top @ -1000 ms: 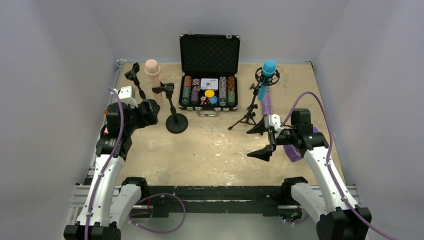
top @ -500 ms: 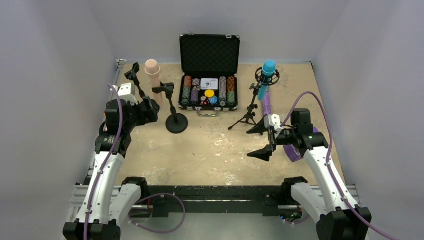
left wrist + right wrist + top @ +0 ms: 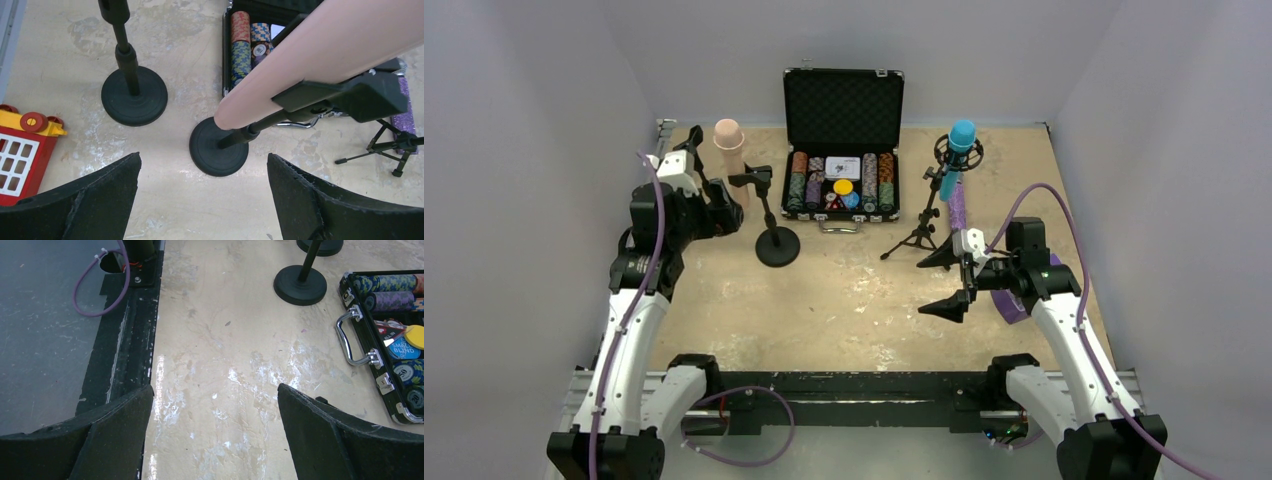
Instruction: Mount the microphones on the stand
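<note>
Three microphones (image 3: pixel 729 143) (image 3: pixel 960 143) (image 3: pixel 957 208), three stands (image 3: pixel 134 97) (image 3: pixel 218 148) (image 3: pixel 395 146)

**Robotics laboratory test cell.** 3 plain pale walls (image 3: pixel 854 35) enclose a scuffed beige tabletop (image 3: pixel 844 290). The left arm (image 3: pixel 629 340) and right arm (image 3: pixel 1064 335) are bolted to a black metal rail (image 3: pixel 854 385) at its near edge, purple cables (image 3: pixel 1038 186) trailing. An open poker-chip case (image 3: pixel 843 105) stands far centre.

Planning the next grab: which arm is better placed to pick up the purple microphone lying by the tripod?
Right. The purple microphone lies just beyond the open right gripper; the left gripper is far over on the other side.
</note>
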Available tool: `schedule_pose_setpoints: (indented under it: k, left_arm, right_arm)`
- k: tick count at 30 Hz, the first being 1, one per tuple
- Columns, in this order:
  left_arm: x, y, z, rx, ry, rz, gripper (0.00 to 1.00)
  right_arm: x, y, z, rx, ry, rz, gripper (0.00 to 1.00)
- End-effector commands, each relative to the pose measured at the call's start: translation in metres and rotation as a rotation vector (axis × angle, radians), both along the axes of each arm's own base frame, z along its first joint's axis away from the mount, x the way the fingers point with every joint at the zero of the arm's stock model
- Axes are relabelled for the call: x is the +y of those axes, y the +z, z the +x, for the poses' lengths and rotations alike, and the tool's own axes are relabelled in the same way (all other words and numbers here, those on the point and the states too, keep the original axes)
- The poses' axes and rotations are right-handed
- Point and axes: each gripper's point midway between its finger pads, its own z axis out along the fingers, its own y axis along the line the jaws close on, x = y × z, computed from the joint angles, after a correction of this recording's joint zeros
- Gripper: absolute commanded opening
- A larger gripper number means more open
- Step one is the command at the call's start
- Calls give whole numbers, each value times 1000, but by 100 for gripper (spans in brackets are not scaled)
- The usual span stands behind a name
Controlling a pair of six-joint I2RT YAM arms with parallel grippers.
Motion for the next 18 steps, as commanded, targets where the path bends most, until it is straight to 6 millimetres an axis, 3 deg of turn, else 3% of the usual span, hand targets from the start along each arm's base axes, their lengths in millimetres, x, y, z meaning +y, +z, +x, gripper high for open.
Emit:
schedule_pose_setpoints:
  k: [1, 11, 18]
  left_arm:
    - [-6, 33, 12, -64, -36, -44, 100]
    - [6, 63, 38, -67, 4, -65, 99]
    - [29, 75, 32, -100, 96, 25, 99]
  right_arm:
    - [-1, 5, 4, -30, -1, -2, 99]
    - [0, 5, 3, -29, 4, 0, 99]
    - [0, 6, 2, -32, 9, -2, 99]
